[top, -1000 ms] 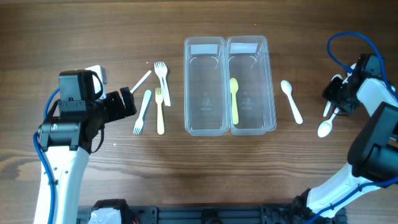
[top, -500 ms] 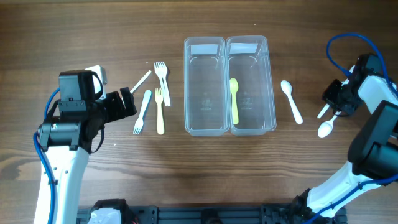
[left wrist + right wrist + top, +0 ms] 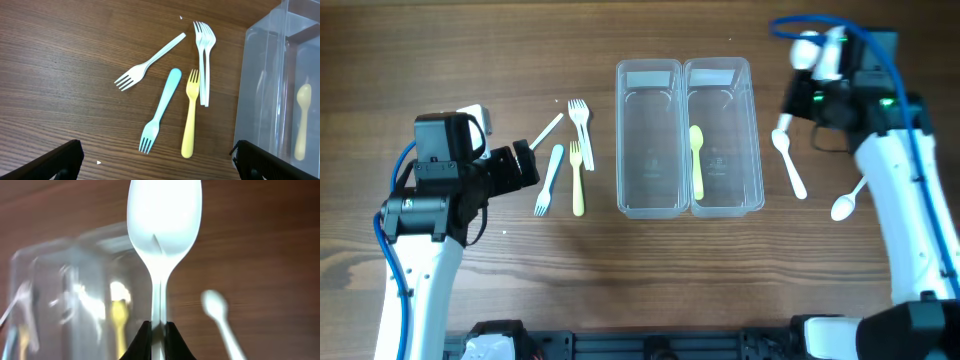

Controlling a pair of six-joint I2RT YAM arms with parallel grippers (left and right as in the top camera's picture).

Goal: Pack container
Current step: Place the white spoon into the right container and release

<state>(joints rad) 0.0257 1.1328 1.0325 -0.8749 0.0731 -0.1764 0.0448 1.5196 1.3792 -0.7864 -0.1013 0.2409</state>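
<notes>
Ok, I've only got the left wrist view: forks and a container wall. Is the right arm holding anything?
Observer: Yes. The right gripper is shut on a white spoon, with the bowl sticking out past the fingers.
Operator: Where is it?
Observer: Overhead, it sits beside the far end of the right container.
Operator: Any spoons on the table?
Observer: Two more white ones: a near spoon just right of that container, and a far spoon further right.

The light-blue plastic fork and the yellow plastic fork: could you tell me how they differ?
The light-blue plastic fork points its tines toward the left claw; the yellow plastic fork away. The blue one lies slanted, the yellow one nearly straight. Both rest flat on the wooden table.
</notes>
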